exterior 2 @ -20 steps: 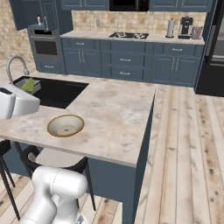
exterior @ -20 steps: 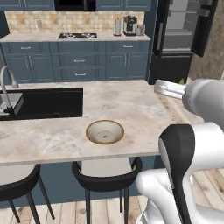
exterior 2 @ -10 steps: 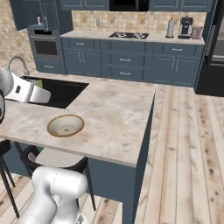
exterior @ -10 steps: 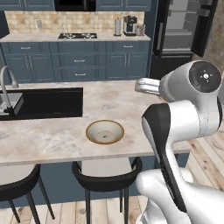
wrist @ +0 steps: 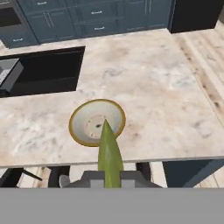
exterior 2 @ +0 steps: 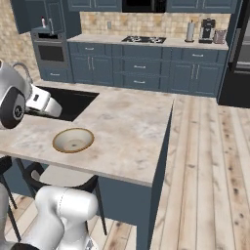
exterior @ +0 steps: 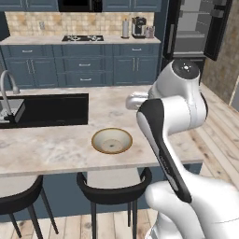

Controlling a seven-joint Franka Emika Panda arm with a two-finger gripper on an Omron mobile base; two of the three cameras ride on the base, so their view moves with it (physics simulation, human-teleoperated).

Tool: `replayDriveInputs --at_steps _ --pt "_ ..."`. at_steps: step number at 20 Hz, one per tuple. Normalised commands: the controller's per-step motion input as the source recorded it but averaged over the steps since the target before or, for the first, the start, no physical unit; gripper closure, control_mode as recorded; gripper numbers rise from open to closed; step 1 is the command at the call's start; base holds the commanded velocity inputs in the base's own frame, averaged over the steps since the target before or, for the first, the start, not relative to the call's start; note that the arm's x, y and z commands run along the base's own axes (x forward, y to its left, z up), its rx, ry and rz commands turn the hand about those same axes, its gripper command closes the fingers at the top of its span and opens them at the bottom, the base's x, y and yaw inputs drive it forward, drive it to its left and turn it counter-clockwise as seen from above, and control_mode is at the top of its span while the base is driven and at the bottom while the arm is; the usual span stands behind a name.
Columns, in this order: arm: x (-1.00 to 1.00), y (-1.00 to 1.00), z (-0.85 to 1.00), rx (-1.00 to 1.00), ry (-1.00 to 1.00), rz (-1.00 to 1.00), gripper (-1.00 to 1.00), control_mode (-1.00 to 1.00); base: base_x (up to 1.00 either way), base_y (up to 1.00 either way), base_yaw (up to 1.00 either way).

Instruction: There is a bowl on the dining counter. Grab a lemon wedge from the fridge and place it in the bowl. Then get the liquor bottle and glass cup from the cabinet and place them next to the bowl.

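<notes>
My gripper (wrist: 109, 177) is shut on a yellow-green lemon wedge (wrist: 108, 151), which points up from between the fingers. Just beyond the wedge's tip, a tan bowl (wrist: 75, 127) with a pale inside sits on the marble dining counter (wrist: 166, 96). In the left base view my white hand (exterior: 134, 100) hovers over the counter behind and right of the bowl (exterior: 97, 141). From the right base view the hand (exterior 2: 45, 103) hangs above and left of the bowl (exterior 2: 57, 142). The glass cup is out of view.
A black sink (exterior: 46, 109) with a faucet (exterior: 9, 84) is set into the counter left of the bowl. Dark stools (exterior: 112, 184) stand under the near edge. The fridge (exterior: 196, 28) stands open at the back right. Blue cabinets (exterior 2: 141, 68) line the far wall.
The arm has swung left from beside the fridge to over the counter, carrying the hand toward the bowl. The bowl has not moved.
</notes>
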Motion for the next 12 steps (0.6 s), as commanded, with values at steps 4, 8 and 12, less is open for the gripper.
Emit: replayDriveInputs --at_steps 4,8,12 --pt "0.44 0.23 -0.45 0.0 0.31 0.07 1.0 -1.0 0.0 0.0 0.0" --pt "0.33 0.14 -0.42 0.0 0.28 0.03 1.0 -1.0 0.0 0.0 0.0" --pt "0.17 0.05 -0.36 0.0 0.18 0.01 1.0 -1.0 0.0 0.0 0.0"
